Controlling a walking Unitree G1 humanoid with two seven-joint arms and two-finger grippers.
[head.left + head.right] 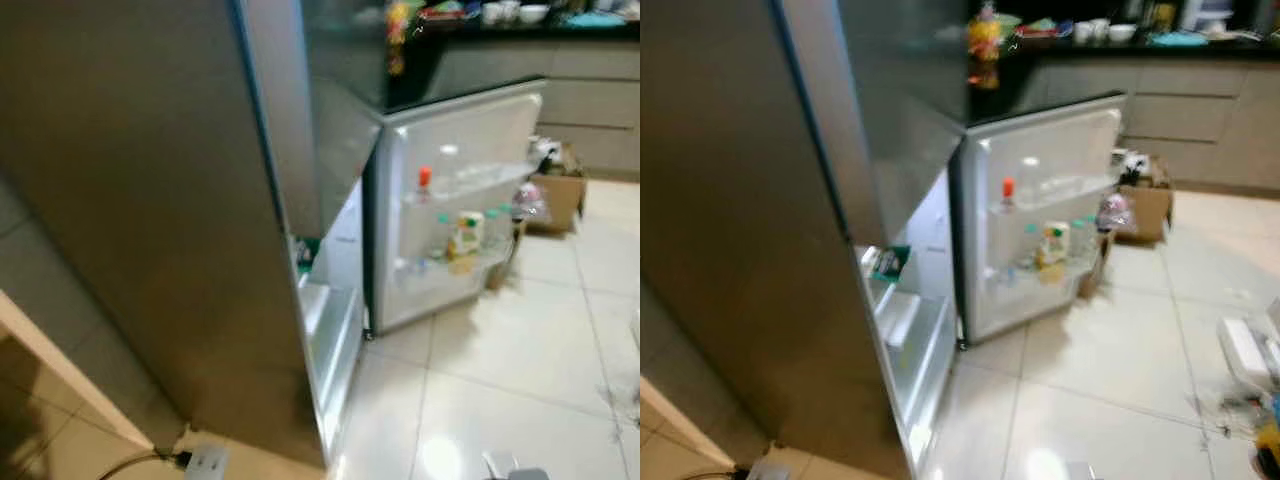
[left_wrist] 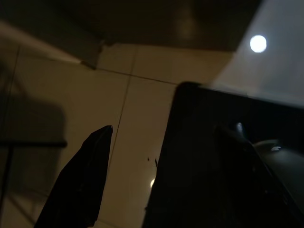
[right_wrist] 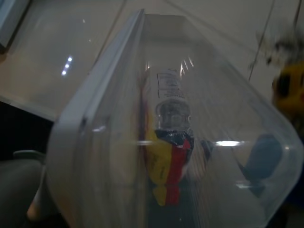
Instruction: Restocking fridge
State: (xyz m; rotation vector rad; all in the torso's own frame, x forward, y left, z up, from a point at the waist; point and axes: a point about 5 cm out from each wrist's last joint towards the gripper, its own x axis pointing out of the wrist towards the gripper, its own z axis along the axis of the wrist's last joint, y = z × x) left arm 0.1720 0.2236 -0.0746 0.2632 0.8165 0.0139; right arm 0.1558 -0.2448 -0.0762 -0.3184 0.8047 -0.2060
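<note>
Right wrist view sits right up against a clear plastic container [image 3: 190, 118] with a white rim, lying on its side across the camera. Inside it is a packet [image 3: 168, 166] in yellow and red with a clear top. Through the far wall there is a dark bluish shape [image 3: 263, 159], too blurred to name. I cannot tell whether the right gripper is closed on the container or how far its fingers are parted. Pale floor tiles [image 3: 71, 57] lie beyond the container, with something yellow [image 3: 289, 83] on them.

The left gripper [image 2: 145, 107] hangs low in the dark, its two black fingers [image 2: 80, 185] spread apart with tile and part of a large black object showing between them.

From the head, the tall grey fridge [image 1: 150, 200] stands close on the left with its lower door [image 1: 455, 130] swung wide open. The door shelves carry a red-capped bottle [image 1: 424, 182], a yellow and white carton [image 1: 466, 235] and a few green-capped bottles [image 1: 440, 235]. Inside the compartment a green packet [image 1: 888, 262] sits above a white drawer [image 1: 902, 322]. Past the door a cardboard box [image 1: 560, 195] rests on the tiles below a dark counter [image 1: 530, 28] with bowls on it. A white plug block [image 1: 205, 460] lies by the foot of the fridge
</note>
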